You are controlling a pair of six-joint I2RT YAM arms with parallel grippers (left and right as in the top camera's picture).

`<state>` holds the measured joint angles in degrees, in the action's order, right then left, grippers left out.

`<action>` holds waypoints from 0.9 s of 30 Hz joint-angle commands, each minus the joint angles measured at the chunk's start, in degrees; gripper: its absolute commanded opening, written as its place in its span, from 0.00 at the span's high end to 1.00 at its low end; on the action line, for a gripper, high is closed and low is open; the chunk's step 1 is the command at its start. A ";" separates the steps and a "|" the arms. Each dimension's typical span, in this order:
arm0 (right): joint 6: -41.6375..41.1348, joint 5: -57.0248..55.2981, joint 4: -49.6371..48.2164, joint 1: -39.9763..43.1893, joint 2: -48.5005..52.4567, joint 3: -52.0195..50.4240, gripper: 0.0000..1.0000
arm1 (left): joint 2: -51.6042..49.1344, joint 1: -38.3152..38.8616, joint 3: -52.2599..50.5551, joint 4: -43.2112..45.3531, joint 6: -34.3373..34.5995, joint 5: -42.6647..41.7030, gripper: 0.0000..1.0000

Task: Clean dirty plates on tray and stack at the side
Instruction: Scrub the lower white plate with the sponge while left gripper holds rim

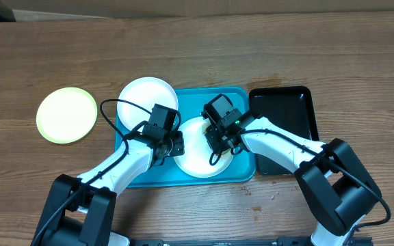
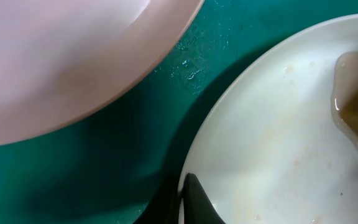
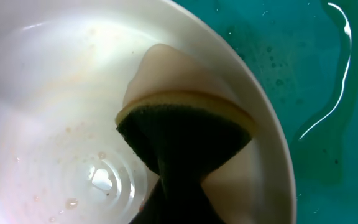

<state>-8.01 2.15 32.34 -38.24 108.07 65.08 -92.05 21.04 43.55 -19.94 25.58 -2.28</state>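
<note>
Brown wood-grain table (image 1: 252, 55) fills the overhead view, with the turquoise tray (image 1: 211, 179) at its centre and a smaller black tray (image 1: 286, 109) touching its right side. At the left of the frame, well apart from the tray, the green-rimmed plate (image 1: 66, 115) lies flat on the bare wood. The upper white plate (image 1: 142, 99) sits at the tray's upper left corner and overhangs the rim there. The lower white plate (image 1: 197, 154) lies inside the tray, toward its lower middle, between the two arms. The right gripper (image 1: 219, 147) is over this plate's right part, its fingers clamped on a sponge (image 3: 185, 124). The sponge is pinched at the middle and pressed on the plate's wet surface near the rim, dark scouring face toward the camera. A few faint orange-brown specks and a small pool of water show on the plate beside it. The left gripper (image 1: 173, 145) is at the plate's left edge. In the left wrist view two dark fingertips lie at the rim, one on each side of it, and whether the fingers are closed on it cannot be told. Water beads and a thin wet streak (image 3: 334, 74) lie on the tray floor.
</note>
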 commanded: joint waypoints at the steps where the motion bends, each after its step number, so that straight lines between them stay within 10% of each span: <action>1: -4.70 2.64 0.07 0.15 0.42 0.66 0.96 | -2.56 0.37 -0.63 -0.24 1.70 0.74 0.96; 16: -7.65 3.96 13.97 4.24 -5.53 8.85 0.96 | -2.56 0.37 -0.63 -0.31 1.90 0.22 0.96; 27: -26.84 3.91 9.92 3.87 -5.46 2.45 0.96 | -2.56 0.37 -0.63 -0.31 1.90 -0.33 0.96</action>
<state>-27.00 5.78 43.70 -33.91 103.81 69.60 -92.18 21.04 43.62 -19.59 26.87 -3.18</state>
